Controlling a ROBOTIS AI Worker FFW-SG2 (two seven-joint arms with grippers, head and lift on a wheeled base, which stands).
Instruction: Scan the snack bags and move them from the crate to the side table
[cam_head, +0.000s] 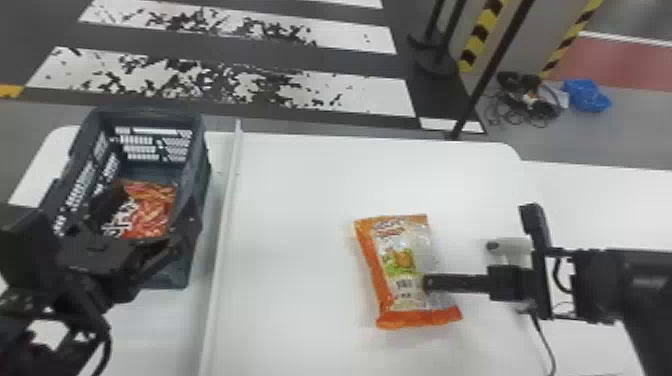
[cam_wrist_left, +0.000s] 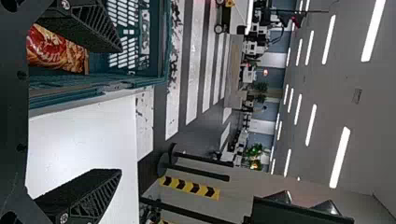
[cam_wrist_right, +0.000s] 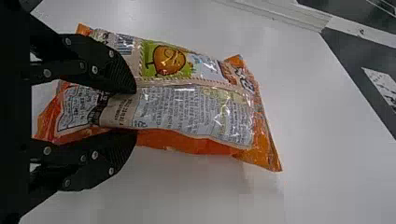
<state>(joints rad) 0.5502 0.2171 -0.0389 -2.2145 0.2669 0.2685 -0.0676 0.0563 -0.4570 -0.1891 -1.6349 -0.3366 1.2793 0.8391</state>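
"Where is the orange snack bag seen?"

"Over the white table, in the head view. It is clasped near one end by the right gripper, although one side of that grip is hidden from above."

"And from the wrist?"

"In the right wrist view, both fingers are pressed in on the bag, and the wrapping is creased between them. A round cartoon figure (arms and all) is printed on a green panel."

"The left gripper?"

"It is pictured at the crate, where a red snack bag is lying inside. In the left wrist view its fingers are spread wide, with nothing held; one is set over the crate, the other over the tabletop beside it. The hall's ceiling lights are also captured there."

"What stands in the way?"

"A raised white rail is set between the crate and the orange bag. The near part of the crate is covered by the left arm. By the right gripper, a small white object is partly hidden."

"Beyond?"

"Black posts and a blue bag are seen on the floor."
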